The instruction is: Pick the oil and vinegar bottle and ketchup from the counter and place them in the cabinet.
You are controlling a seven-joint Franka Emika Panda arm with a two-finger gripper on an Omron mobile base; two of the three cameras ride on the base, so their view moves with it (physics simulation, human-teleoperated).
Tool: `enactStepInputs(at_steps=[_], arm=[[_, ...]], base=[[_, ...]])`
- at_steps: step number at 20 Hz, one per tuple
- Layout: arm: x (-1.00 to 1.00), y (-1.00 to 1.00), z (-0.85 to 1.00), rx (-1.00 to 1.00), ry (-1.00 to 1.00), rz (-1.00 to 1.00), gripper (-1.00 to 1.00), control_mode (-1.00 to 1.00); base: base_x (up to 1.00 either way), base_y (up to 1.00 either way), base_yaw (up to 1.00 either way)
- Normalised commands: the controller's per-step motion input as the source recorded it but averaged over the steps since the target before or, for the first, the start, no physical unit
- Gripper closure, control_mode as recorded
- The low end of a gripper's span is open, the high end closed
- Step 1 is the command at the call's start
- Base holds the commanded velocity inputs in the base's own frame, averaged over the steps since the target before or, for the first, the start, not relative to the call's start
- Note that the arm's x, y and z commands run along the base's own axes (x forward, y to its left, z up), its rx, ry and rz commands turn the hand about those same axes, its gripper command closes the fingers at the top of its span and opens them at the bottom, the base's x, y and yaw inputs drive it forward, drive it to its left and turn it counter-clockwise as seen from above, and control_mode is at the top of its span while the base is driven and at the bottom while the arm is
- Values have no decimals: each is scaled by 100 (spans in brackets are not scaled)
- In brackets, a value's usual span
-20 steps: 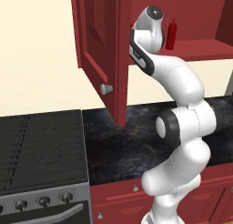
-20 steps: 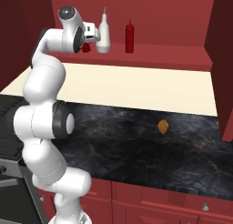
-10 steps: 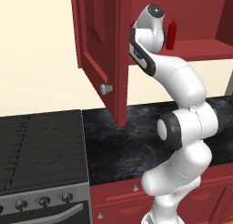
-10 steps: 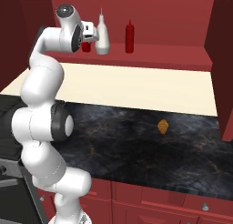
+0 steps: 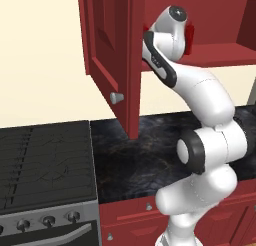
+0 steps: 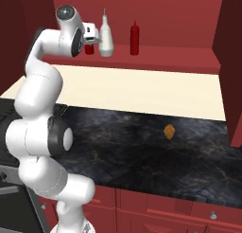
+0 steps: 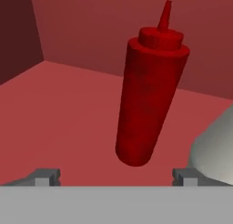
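One arm (image 5: 205,95) rises from the lower right of the left base view, bends at the elbow above the worktop (image 6: 142,147) and reaches up and back past the open door (image 5: 107,45) into the cabinet (image 6: 227,47). The wrist is level with the shelf (image 6: 175,57), at the upper left of the right base view. The tool (image 6: 92,37) points into the cabinet interior and is released: in the hand view the two finger tips (image 7: 47,175) stand far apart at the lower left and lower right, and neither touches anything. The ketchup (image 7: 148,95) is at the centre of the hand view, on the shelf just ahead of the tool and in line with the gap between the finger tips. It appears tilted towards the upper right of that frame, nozzle uppermost. Whether it truly leans or the camera is rolled cannot be told. The oil and vinegar bottle (image 6: 106,38) stands upright on the same shelf, just to the right of the tool in the right base view. A second, slimmer red bottle (image 6: 134,39) stands further right on the shelf, apart from the oil and vinegar bottle. One small orange object (image 6: 169,130) lies on the worktop, right of centre in that view.
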Motion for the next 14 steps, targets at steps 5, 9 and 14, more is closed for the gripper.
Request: enactStepInputs(at_steps=[5,9,14], arm=[[-54,0,1,-3,-7,2,-100,-100],[-69,0,1,-5,-5,0,-100,-100],[-80,0,-1,-5,0,0,-100,-100]], base=[[0,0,0],[0,0,0],[0,0,0]])
